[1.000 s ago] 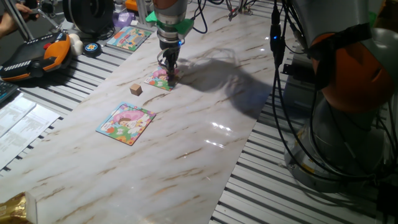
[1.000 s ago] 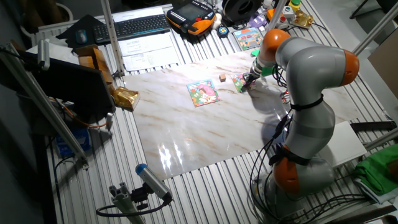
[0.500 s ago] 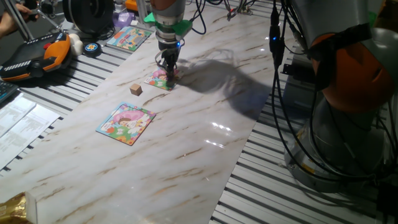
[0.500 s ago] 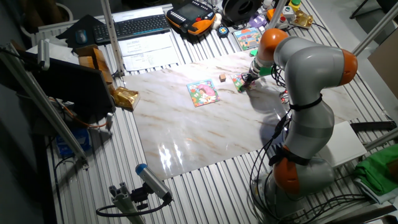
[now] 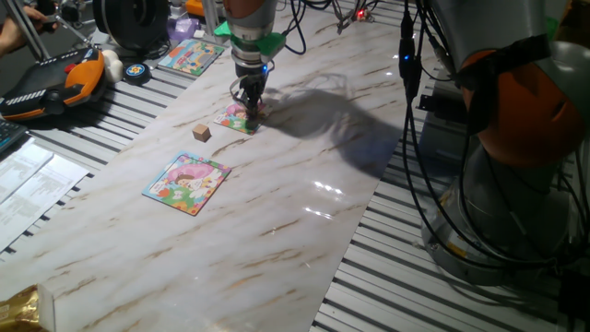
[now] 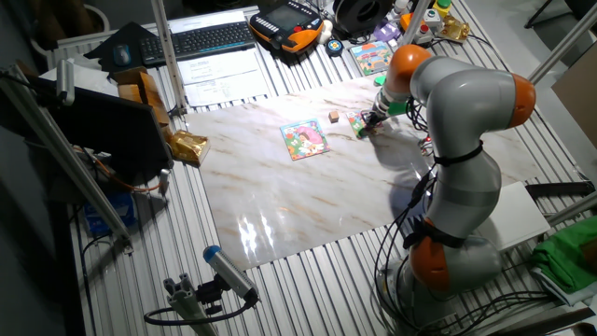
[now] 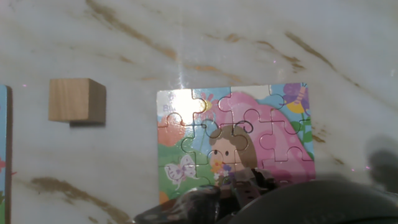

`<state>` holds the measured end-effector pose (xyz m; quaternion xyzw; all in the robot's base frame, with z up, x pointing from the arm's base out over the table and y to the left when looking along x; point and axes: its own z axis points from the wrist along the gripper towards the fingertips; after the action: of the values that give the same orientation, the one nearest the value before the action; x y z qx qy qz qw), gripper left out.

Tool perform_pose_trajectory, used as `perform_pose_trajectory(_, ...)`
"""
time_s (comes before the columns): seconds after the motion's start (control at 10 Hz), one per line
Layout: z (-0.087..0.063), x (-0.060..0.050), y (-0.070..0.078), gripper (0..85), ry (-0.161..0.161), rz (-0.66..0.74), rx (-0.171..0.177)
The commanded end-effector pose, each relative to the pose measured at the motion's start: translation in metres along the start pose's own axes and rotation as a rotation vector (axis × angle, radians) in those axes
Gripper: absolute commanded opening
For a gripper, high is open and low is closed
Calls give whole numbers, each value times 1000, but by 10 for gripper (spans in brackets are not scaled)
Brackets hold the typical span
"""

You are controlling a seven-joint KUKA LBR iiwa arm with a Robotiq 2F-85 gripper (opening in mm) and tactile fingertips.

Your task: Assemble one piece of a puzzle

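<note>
Hand view: end effector [image 7: 249,193] over the puzzle [image 7: 233,140] (fingers blurred; opening unclear).

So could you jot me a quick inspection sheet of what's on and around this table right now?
Surface: marble-look table, glossy, with glare.
Job's things: puzzle flat under the gripper; loose piece not visible.
Clutter: tan cube beside the puzzle; blue-edged puzzle nearer the front; third puzzle at the far edge.
Grippers: gripper low over the puzzle's edge; open or shut cannot be told.
Cables: black cables hanging by the robot base.
Surroundings: keyboard, papers, orange-black pendant, slatted bench.
</note>
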<state>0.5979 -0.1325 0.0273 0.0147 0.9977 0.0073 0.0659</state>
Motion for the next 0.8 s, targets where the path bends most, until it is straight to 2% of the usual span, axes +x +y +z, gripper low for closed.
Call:
perform_pose_trajectory(0.0, 0, 0, 0, 7, 0, 0, 0)
perform_pose_trajectory(0.7, 1, 0, 2, 7, 2, 7, 14)
